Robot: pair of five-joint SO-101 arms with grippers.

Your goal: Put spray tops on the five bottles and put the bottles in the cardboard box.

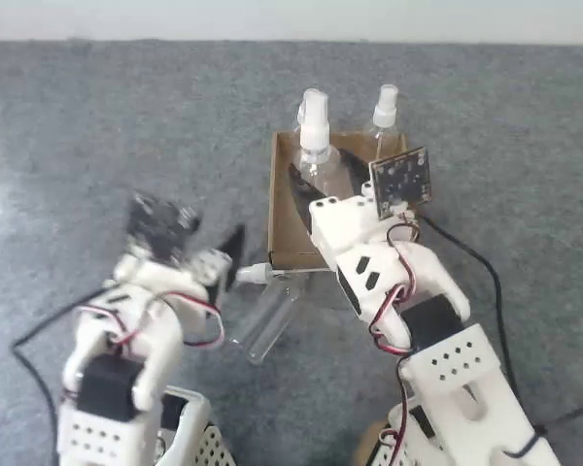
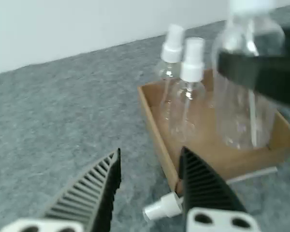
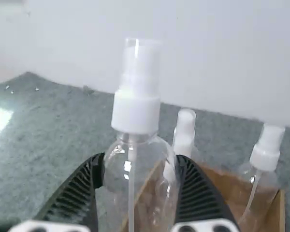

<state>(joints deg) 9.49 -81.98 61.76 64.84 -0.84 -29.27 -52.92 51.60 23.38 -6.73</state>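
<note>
Your right gripper (image 3: 140,169) has its jaws clamped on a clear plastic bottle with a white spray top (image 3: 135,113), held upright over the shallow brown cardboard box (image 1: 274,194). Two more capped clear bottles (image 2: 191,82) stand at the box's far end. Lower yours straight down onto bare box floor, beside them, not on them, and let go only once it sits flat. Your left gripper (image 2: 150,193), jaws wide, hovers just outside the box's near wall, above a fourth capped bottle (image 1: 268,320) lying on the grey bench (image 1: 97,126).
</note>
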